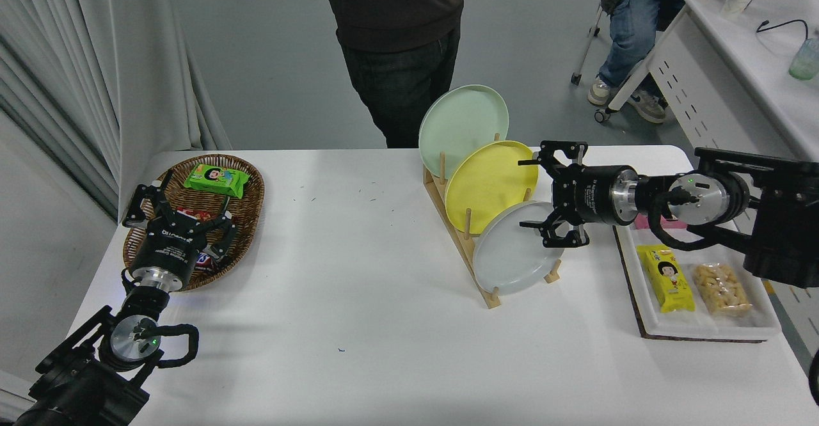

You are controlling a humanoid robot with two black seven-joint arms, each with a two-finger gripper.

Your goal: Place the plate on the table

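Grey floor beyond the far edge; a person in dark clothes [393,29] stands at 12 o'clock, a second, seated person [630,23] toward 1 o'clock beside a white desk [736,61].

White tabletop [358,298], rounded corners. Wooden rack [464,247] right of centre, running diagonally, three plates upright in its slots: mint-green plate [462,122] farthest, yellow plate [489,183] in the middle, pale grey plate [512,250] nearest the camera.

Right tool [534,194] comes in from 3 o'clock, arm level, pointing toward 9 o'clock. Fingers spread wide, gripping nothing. Upper finger [544,156] lies by the yellow plate's right rim; lower finger [544,234] overlaps the grey plate's upper right rim. Contact cannot be told from this view. Grey plate sits at about 7 o'clock from the tool, standing in the rack, leaning back, not on the tabletop surface.

White tray [697,323] at the right edge, at 4 o'clock from the tool: yellow snack packet [665,279], clear bag of pale snacks [720,288], something pink [656,223] half hidden behind the arm.

Left tool [182,218] parked at lower left, fingers spread, over the near rim of a wicker basket [246,221] holding a green packet [216,178].
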